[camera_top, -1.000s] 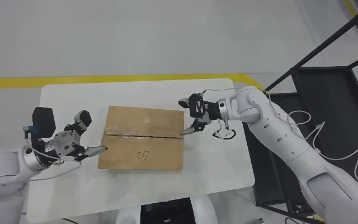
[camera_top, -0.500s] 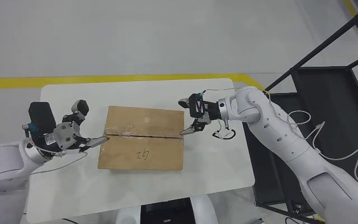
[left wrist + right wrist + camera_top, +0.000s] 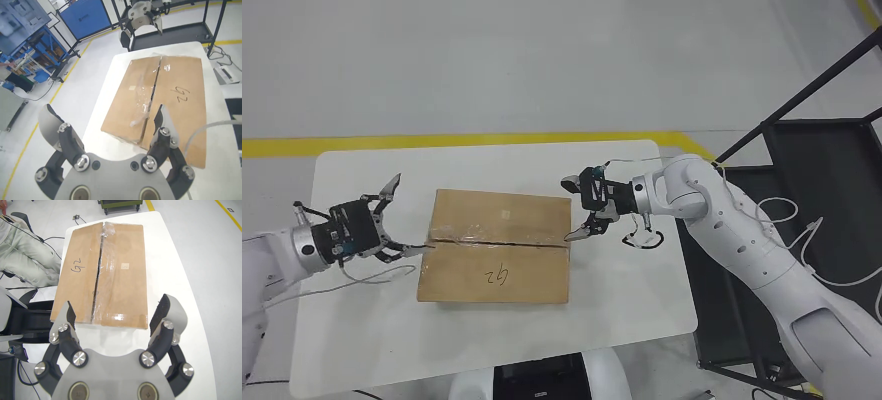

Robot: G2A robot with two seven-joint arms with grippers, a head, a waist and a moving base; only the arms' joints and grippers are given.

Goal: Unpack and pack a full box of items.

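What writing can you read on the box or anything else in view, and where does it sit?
"G2": handwritten in marker on the box, on one top flap beside the taped seam.
Mark on the pale sticker on the other flap: too small to read.
Sign on the blue cabinet: too small to read.

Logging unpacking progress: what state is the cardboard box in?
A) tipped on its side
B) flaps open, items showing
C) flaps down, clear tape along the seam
C: the cardboard box lies flat on the table, both flaps down, wrinkled clear tape along their seam.
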